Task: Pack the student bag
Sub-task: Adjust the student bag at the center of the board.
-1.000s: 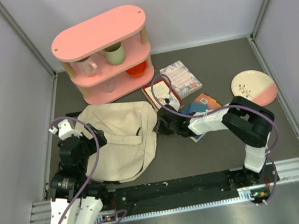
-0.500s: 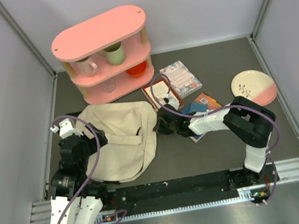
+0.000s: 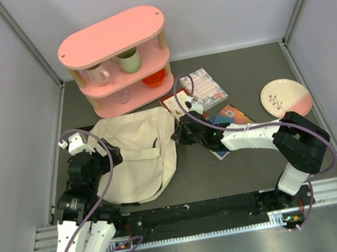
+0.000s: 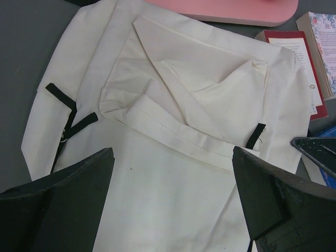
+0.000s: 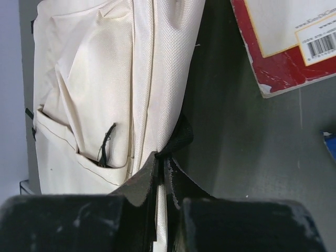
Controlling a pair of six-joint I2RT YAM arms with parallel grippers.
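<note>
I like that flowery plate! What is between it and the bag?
Between plate and bag, seen from above: a pile of books and the right arm, its end effector shut on the bag's edge.

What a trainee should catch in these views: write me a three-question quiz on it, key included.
1. True or false: the left fingers are shut on the student bag.
2. The right fingers pinch: A) a mug handle; B) the black tab at the bag's edge; C) a red book.
3. Name the item lying nearest the right edge of the table.
Key: 1 false, they stand open above the bag. 2 B. 3 the plate.
</note>
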